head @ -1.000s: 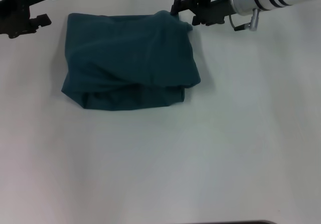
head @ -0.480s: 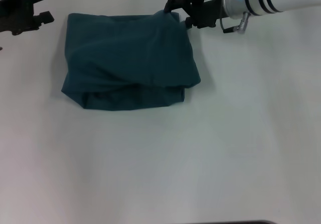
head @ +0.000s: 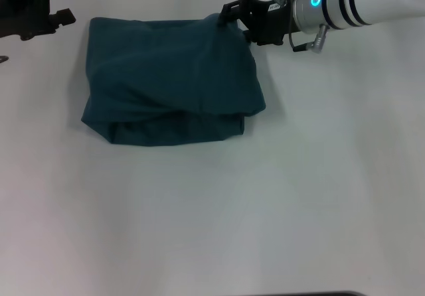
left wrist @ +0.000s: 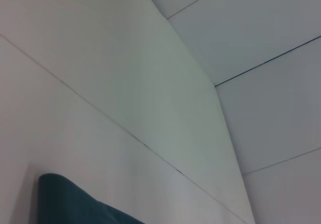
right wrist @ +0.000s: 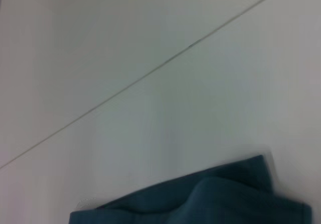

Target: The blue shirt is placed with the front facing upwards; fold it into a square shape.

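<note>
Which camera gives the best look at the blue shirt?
The head view: it shows the whole shirt folded on the table, with the right gripper at its far corner and the left gripper off to its side. Each wrist view catches only a sliver of its edge.

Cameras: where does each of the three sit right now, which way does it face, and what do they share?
Head view: on the robot's head, looking forward and down at the white table and the folded blue shirt; the left gripper shows off the shirt's far left corner, the right gripper at its far right corner.
Left wrist view: on the left wrist, facing table and wall panels; a shirt corner shows, no fingers.
Right wrist view: on the right wrist, facing table; the shirt's edge shows, no fingers.
Shared: the shirt and the table.
</note>
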`<state>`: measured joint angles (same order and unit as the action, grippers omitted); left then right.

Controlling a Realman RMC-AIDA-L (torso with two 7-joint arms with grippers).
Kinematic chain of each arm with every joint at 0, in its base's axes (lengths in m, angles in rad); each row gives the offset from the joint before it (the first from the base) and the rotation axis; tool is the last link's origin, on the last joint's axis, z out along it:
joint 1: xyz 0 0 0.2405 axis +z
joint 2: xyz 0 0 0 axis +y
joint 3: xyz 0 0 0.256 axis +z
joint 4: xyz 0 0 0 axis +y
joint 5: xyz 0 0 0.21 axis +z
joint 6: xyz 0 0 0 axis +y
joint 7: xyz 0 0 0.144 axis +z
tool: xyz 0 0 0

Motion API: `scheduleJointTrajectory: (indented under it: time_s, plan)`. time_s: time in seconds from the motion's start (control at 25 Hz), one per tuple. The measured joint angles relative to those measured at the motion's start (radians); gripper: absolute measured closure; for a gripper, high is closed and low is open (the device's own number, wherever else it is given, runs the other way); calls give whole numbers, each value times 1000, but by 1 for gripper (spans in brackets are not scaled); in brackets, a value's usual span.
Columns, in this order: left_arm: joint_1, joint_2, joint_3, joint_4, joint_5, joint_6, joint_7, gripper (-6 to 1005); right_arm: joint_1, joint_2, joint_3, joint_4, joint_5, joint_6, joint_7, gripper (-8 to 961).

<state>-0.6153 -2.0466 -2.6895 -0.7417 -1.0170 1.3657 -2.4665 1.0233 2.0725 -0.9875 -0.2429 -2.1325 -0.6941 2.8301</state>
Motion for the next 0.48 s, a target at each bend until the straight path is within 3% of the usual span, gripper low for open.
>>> scheduleJointTrajectory:
  time_s: [0.24,0.44,0.48]
  plan:
    - [1,0,-1,8,0,-1,5,62,-2,-1,3,-10,5,-2,-12,240]
    - [2,3,-7,9,0,-3,5,62,5,-3,-1,-11,5,-21,-13,425]
    - [1,3,-7,9,0,-4,5,62,6,-5,-1,-11,6,-25,-13,504]
